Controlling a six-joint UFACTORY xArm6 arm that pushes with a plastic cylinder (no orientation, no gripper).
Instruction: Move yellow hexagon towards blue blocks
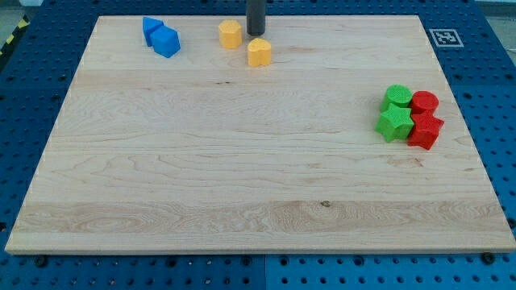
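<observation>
The yellow hexagon [230,34] sits near the view's top, a little left of centre. A second yellow block, heart-like in shape [259,52], lies just below and right of it. Two blue blocks touch each other at the top left: one [151,28] and a cube [166,42] below and right of it. My tip [255,33] is at the top edge, just right of the yellow hexagon and just above the other yellow block, with a small gap to each. The hexagon lies roughly 80 pixels right of the blue cube.
Two green blocks [397,97] [393,123] and two red blocks [424,103] [424,130] cluster tightly at the view's right. The wooden board [242,177] rests on a blue perforated table. A fiducial tag [443,37] marks the top right corner.
</observation>
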